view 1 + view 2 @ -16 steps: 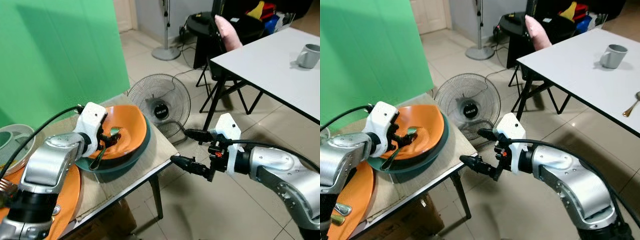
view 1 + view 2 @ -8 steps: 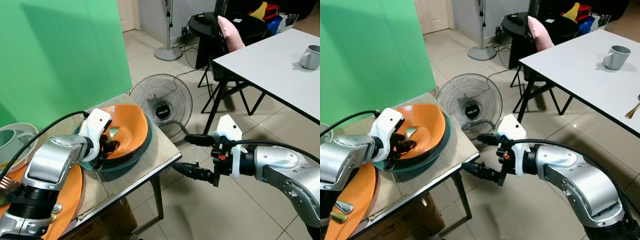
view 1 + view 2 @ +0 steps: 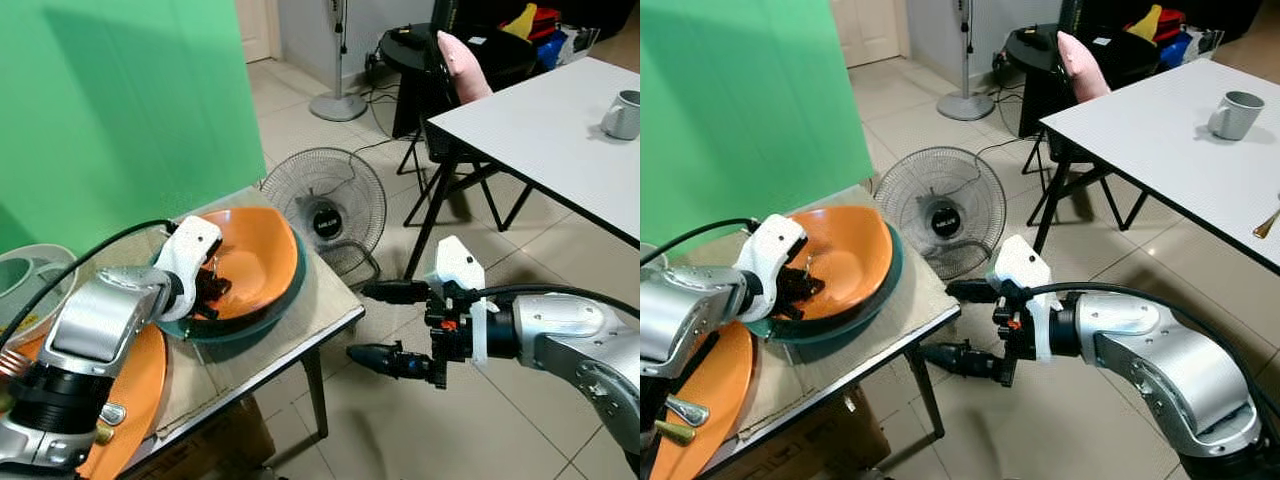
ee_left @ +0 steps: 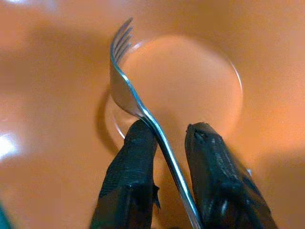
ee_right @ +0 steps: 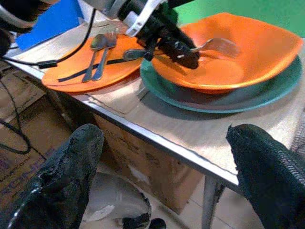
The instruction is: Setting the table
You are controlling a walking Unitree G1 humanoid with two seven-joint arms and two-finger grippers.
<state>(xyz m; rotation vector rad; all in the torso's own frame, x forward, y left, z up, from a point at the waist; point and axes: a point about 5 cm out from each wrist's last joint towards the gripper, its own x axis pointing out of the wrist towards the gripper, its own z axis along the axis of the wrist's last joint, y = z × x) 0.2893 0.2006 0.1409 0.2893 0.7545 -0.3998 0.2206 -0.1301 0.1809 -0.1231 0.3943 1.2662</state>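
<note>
Step in hand, by my reading: fork pickup from orange bowl (image 3: 250,270). Left gripper (image 4: 164,143) inside bowl, fingers still open around fork (image 4: 128,95) handle. Fork's long axis runs along fingers, tines ahead over bowl bottom. Next: nip handle, lift clear of rim. Right gripper (image 3: 385,322) beyond bowl, spread wide, empty.

Orange and teal against a green backdrop
A shiny silver metal fork (image 4: 138,102) lies in a glossy orange bowl (image 3: 262,262) on a dark teal plate (image 3: 262,318); black claw fingers (image 4: 128,183).
</note>
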